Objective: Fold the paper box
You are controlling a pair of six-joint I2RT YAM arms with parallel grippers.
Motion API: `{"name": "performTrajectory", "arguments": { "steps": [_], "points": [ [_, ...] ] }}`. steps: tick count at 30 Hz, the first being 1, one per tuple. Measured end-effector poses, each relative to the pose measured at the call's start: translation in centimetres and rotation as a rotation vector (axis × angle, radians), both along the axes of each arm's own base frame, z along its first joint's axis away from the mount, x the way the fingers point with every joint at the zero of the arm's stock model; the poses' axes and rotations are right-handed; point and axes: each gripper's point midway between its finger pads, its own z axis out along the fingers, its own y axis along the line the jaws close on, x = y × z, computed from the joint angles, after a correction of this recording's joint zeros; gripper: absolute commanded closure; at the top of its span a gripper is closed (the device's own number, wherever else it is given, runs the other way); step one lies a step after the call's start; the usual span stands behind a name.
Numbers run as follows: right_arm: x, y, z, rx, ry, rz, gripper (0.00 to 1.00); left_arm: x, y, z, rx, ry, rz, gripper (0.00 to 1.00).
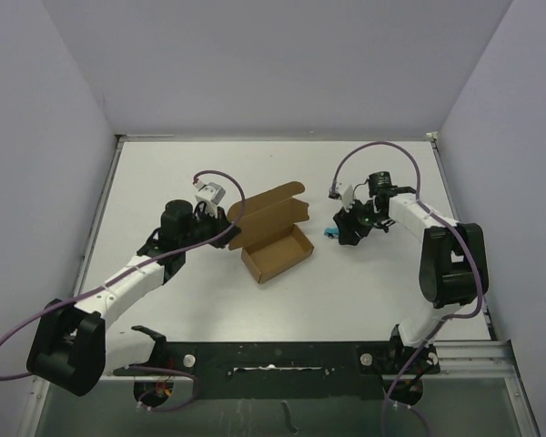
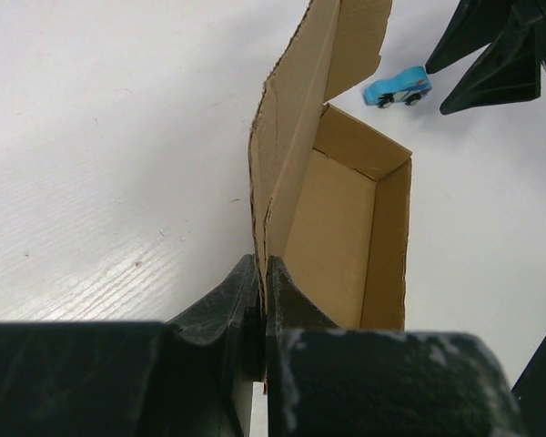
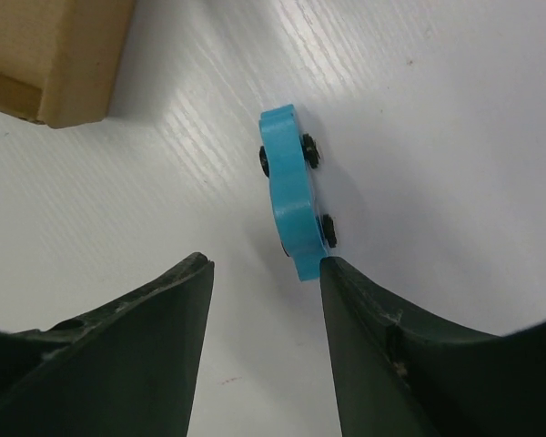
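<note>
Left gripper (image 2: 261, 266) clamped tight on the paper box (image 1: 275, 238); right gripper (image 3: 264, 264) jaws apart.
Box sits open mid-table (image 1: 164, 182), lid flap raised, pinched at its left end. Blue toy car (image 3: 289, 187) lies just right of the box, its near end between the right fingers, touching one.

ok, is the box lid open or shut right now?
Open. On the paper box the lid stands up from the tray; the left wrist view shows the empty inside.
</note>
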Motion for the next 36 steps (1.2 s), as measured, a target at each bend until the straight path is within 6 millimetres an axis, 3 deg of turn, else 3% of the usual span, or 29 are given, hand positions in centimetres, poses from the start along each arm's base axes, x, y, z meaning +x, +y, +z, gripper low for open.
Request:
{"name": "performTrajectory", "arguments": {
  "steps": [5, 9, 13, 18, 23, 31, 36],
  "points": [
    [0.2, -0.7, -1.3, -0.063, 0.013, -0.01, 0.59, -0.1, -0.1, 0.0, -0.002, 0.003, -0.007, 1.0],
    [0.5, -0.3, -1.5, -0.084, 0.004, 0.005, 0.6, -0.2, -0.2, -0.4, -0.001, 0.015, -0.016, 1.0],
    [0.6, 0.0, -1.6, -0.097, -0.004, 0.013, 0.57, -0.3, -0.3, -0.4, -0.004, 0.017, -0.023, 1.0],
    [0.8, -0.2, -1.3, -0.1, -0.017, 0.017, 0.44, -0.3, -0.4, -0.4, -0.006, 0.018, -0.028, 1.0],
    [1.2, -0.1, -0.3, -0.082, -0.059, 0.026, 0.44, -0.5, -0.5, -0.5, -0.008, 0.023, -0.037, 1.0],
    [1.9, 0.4, -0.3, -0.065, -0.073, 0.057, 0.45, -0.5, -0.5, -0.7, -0.006, 0.029, -0.04, 1.0],
    [1.8, 0.7, -0.9, -0.065, -0.065, 0.092, 0.58, -0.5, -0.5, -0.9, -0.005, 0.034, -0.04, 1.0]
  ]
}}
